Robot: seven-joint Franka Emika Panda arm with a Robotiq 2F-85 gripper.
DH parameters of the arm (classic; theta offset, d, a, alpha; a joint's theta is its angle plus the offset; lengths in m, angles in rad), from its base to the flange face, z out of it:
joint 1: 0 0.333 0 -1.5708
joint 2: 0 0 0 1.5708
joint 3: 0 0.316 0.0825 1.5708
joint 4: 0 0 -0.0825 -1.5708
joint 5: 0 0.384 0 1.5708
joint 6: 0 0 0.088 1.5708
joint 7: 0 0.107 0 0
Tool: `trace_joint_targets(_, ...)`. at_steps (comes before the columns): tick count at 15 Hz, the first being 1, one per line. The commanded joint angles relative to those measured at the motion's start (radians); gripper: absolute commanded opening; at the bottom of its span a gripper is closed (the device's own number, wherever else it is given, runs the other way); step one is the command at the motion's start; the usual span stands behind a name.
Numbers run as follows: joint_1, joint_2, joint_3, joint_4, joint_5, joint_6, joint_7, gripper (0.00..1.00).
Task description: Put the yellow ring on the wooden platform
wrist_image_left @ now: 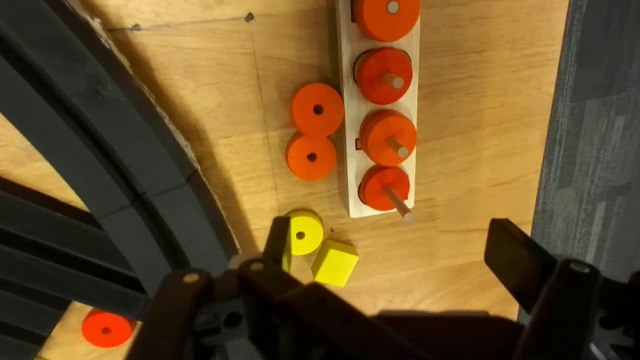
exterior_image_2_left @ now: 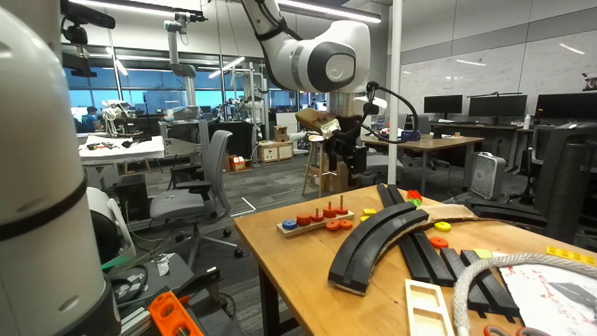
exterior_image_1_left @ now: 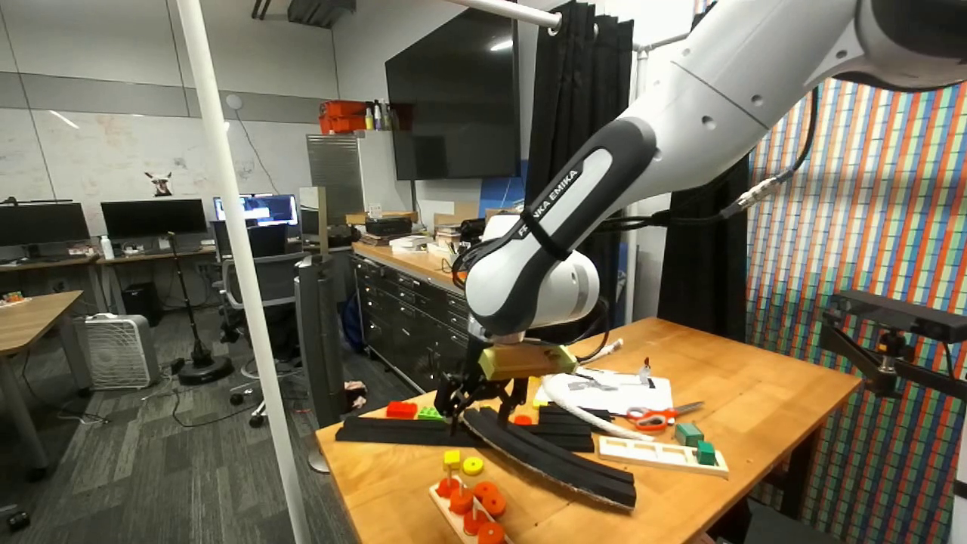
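The pincer (wrist_image_left: 392, 240) stands wide, its fingers (wrist_image_left: 517, 262) well apart, higher than the wooden platform (wrist_image_left: 354, 202) and off its tall-peg end. The yellow ring (wrist_image_left: 311, 230) lies flat on the tabletop (wrist_image_left: 475, 125), off that same end and out to one side, partly hidden by a finger in the wrist view. A yellow block (wrist_image_left: 335, 262) sits just beside the ring. Orange-red rings (wrist_image_left: 372, 82) sit over the platform's pegs (wrist_image_left: 398, 204), and two matching loose rings (wrist_image_left: 315, 127) lie along its long side. In an exterior view, a blue disc (exterior_image_2_left: 289, 224) rests at the platform's opposite end. Farther from the platform, past the loose rings, runs a black curved strip (wrist_image_left: 145, 155); beyond that, in both exterior views, lies a pale divided tray (exterior_image_1_left: 656, 459).
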Motion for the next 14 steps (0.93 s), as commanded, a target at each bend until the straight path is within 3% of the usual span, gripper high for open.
trace_joint_targets(1, 0.002, 0.113, -0.011, 0.116, -0.001, -0.004, 0.042, 1.00)
trace_joint_targets(6, 0.006, 0.213, -0.031, 0.204, -0.014, -0.033, 0.066, 1.00)
trace_joint_targets(14, 0.009, 0.300, -0.065, 0.254, -0.046, -0.063, 0.081, 1.00)
